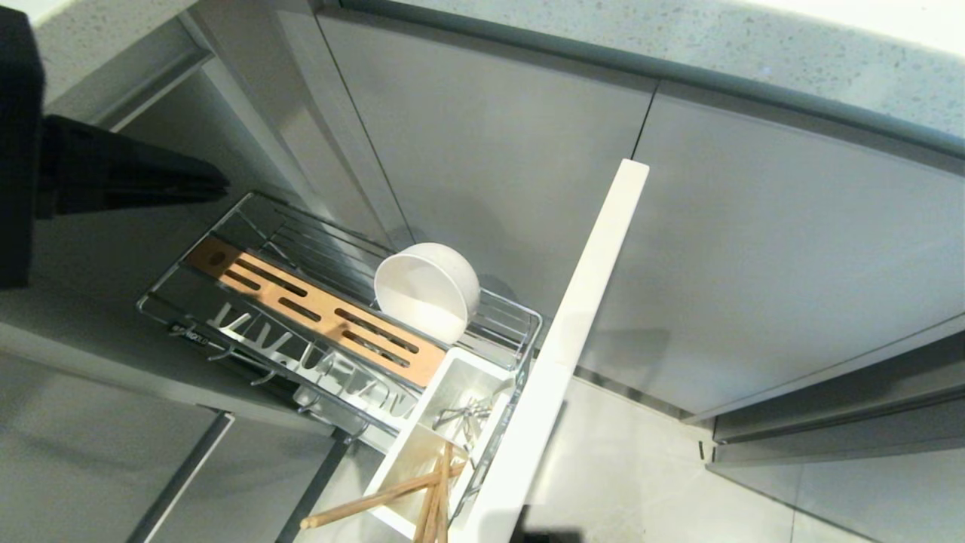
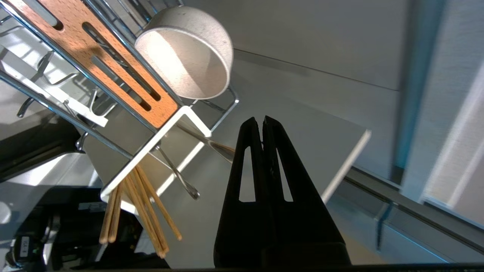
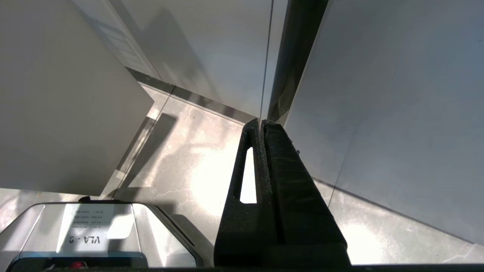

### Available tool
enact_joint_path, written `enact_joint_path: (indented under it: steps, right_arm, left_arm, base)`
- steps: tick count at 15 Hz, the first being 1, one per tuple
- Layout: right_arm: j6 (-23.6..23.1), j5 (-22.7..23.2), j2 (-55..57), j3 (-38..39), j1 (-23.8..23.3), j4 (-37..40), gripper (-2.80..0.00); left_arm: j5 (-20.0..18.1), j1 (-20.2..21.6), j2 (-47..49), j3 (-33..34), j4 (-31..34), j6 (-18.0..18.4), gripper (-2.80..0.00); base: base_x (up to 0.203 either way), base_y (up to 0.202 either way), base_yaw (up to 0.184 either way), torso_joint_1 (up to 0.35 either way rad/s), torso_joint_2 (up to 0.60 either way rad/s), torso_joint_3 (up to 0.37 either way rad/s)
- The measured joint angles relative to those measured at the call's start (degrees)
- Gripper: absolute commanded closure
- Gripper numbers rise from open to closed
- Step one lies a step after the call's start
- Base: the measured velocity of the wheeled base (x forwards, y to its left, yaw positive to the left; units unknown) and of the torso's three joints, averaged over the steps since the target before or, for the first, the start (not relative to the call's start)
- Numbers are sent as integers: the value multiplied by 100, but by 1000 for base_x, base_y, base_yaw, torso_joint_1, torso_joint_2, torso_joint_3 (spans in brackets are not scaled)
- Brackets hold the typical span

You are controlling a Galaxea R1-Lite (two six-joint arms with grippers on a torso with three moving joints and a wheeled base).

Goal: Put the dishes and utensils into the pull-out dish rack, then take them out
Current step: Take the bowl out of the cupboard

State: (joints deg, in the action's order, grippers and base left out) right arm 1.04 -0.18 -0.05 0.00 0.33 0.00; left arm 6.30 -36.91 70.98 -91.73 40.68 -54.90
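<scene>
Nearest the lens: thin light-brown wooden chopsticks (image 1: 422,490) leaning out of white rectangular utensil tub (image 1: 445,422), slim silver metal spoon (image 2: 177,175) lying in the same tub. Scanning left to right: black left gripper (image 1: 215,181) hanging at far left above the narrow chrome wire pull-out dish rack (image 1: 226,302), jaws pressed together, gripping nothing. Orange-brown slotted wooden board (image 1: 317,305) sitting mid-rack; small plain white bowl (image 1: 427,290) resting tilted behind it. Pale flat front panel (image 1: 580,324) bounding the rack. Black right gripper (image 3: 261,122) parking low over floor, jaws pressed together. Pink plate not showing; loading or unloading appearing partway.
</scene>
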Motion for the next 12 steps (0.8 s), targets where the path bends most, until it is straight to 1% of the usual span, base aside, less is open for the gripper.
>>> enact_joint_path:
  steps: [2, 5, 6, 7, 9, 11, 12]
  right_arm:
    - [1, 0, 0, 0, -1, 0, 0]
    - [1, 0, 0, 0, -2, 0, 0]
    - [0, 0, 0, 0, 0, 0, 0]
    - [0, 0, 0, 0, 0, 0, 0]
    - [0, 0, 0, 0, -2, 0, 0]
    - [1, 1, 0, 0, 0, 0, 0]
    - [1, 0, 0, 0, -2, 0, 0]
  left_arm:
    - [457, -336, 192, 413, -432, -20, 0]
    - [1465, -971, 565, 1011, -1033, -30, 0]
    - [1741, -1109, 721, 1159, -1202, -40, -280]
    - [1896, -1195, 876, 1269, -1306, -72, -280]
    - [1933, -1261, 1122, 1386, -1409, -157, -280]
    - [1930, -1275, 1344, 1425, -1524, -345, -280]
    - [1922, -1280, 1428, 1433, -1586, -366, -280]
  base:
    - [0, 0, 0, 0, 0, 0]
    - [0, 0, 0, 0, 0, 0]
    - [0, 0, 0, 0, 0, 0]
    - [0, 0, 0, 0, 0, 0]
    - [0, 0, 0, 0, 0, 0]
    - [0, 0, 0, 0, 0, 0]
    - [0, 0, 0, 0, 0, 0]
